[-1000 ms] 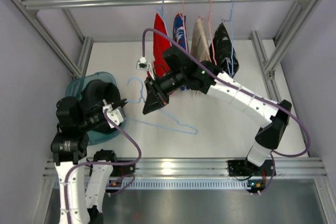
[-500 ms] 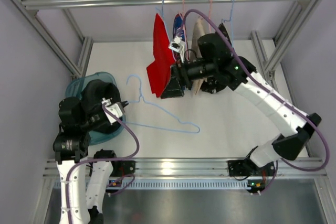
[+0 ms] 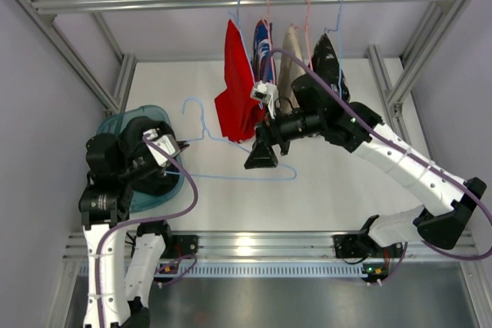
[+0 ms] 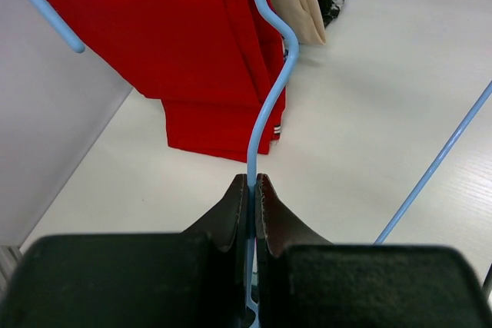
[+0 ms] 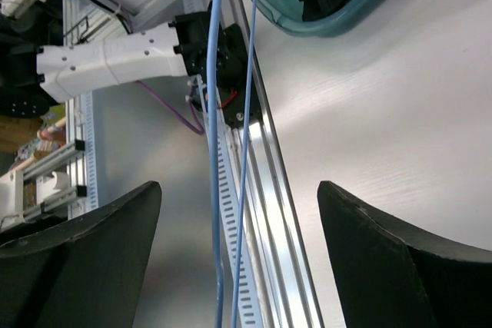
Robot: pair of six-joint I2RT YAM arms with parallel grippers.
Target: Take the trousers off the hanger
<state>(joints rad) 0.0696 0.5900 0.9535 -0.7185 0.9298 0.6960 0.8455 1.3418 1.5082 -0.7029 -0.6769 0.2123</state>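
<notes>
The right fingers (image 5: 84, 243) have opened; the red trousers (image 3: 234, 101) now hang lower.

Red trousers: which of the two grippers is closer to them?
Right. The right gripper hangs open just beside the lower edge of the red trousers; the left gripper sits well off to their left, shut on the blue hanger.

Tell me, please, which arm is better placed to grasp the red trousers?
Right, probably: the right arm has its jaws open near the red trousers; the left arm has them shut on the empty blue hanger.
</notes>
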